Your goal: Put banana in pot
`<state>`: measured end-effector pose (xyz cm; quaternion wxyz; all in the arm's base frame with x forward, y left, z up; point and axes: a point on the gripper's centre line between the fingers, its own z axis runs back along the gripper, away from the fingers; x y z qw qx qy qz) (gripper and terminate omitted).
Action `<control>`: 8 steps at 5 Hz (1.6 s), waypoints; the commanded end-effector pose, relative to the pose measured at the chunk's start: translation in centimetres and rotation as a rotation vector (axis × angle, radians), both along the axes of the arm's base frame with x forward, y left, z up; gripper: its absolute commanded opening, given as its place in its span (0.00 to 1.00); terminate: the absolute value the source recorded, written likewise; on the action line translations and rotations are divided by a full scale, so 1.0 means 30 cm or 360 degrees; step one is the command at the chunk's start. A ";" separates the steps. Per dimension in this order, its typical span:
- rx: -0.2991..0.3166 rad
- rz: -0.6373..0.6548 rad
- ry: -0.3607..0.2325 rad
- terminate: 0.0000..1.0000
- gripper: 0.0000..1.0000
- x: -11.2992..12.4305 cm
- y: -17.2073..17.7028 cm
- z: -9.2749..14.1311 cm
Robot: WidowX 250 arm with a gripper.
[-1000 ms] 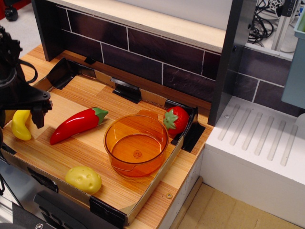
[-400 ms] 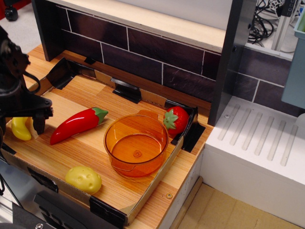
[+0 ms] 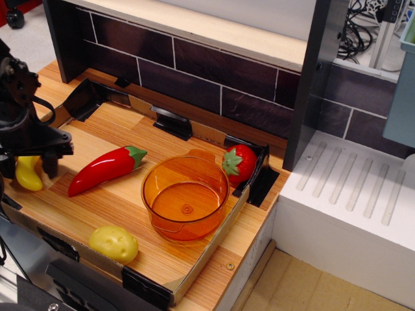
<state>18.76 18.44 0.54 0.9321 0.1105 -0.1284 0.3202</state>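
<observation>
The banana (image 3: 28,173) lies at the far left edge of the desk (image 3: 123,201), well apart from the pot (image 3: 185,197), with the gripper (image 3: 29,166) down over it, one dark finger on each side; whether the fingers (image 3: 50,165) merely straddle it or already press on it I cannot tell. It looks like hollow glossy plastic, so probably light and stiff but slippery, and its curve may let it twist out of a loose pinch. The thick middle, taken across its width, seems the safest hold; the narrow stem tip would likely slide free. The pot is open, wide and empty, an easy target. By count: one banana, one pot, one chili (image 3: 105,168), one strawberry (image 3: 239,162), one potato (image 3: 113,243)
</observation>
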 end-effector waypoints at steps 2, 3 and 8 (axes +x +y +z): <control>0.0002 0.0071 -0.0251 0.00 0.00 0.015 -0.020 0.186; -0.0044 0.0110 -0.0306 0.00 0.00 0.026 -0.104 0.284; -0.0120 -0.0217 -0.0118 0.00 0.00 0.124 -0.542 0.257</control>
